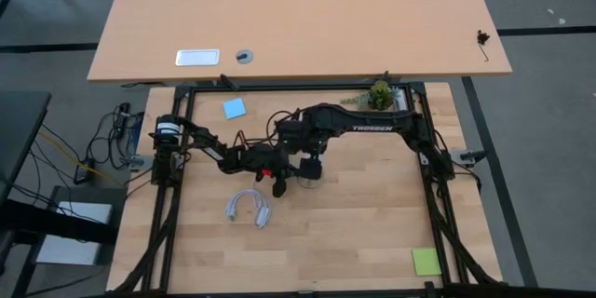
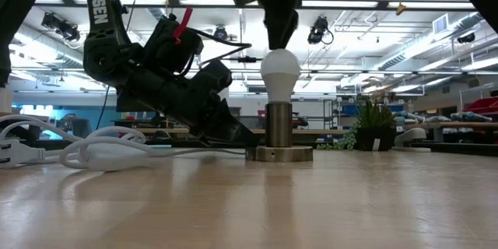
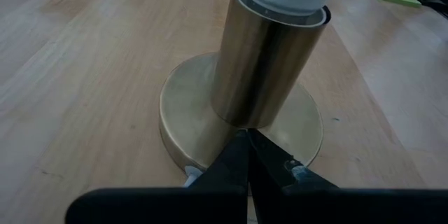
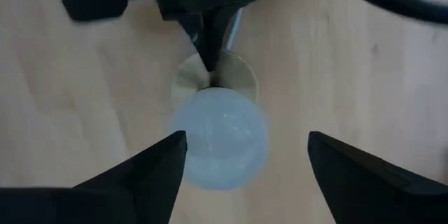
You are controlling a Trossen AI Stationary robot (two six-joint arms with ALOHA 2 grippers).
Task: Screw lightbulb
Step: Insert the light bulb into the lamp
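The white frosted lightbulb (image 2: 280,66) stands upright with its base down in a brass socket tube (image 2: 278,124) on a round disc base (image 2: 278,154), near the table's middle. My right gripper (image 4: 245,140) hangs over it, pointing straight down and open. Its two fingers stand wide on either side of the bulb (image 4: 220,147) without touching it. My left gripper (image 3: 246,147) is shut and slants down from the table's left to the foot of the socket. My left gripper's shut fingertips (image 3: 241,143) rest on the top face of the disc base (image 3: 203,112), right at the foot of the socket tube. The fingers come slanting down from the table's left. The disc lies flat on the table.
A coiled white cord with a plug (image 1: 248,207) lies near the left gripper, toward the table's near side. A blue note (image 1: 234,107) lies at the far left, a green note (image 1: 426,261) at the near right. A small plant (image 1: 380,95) stands at the far edge.
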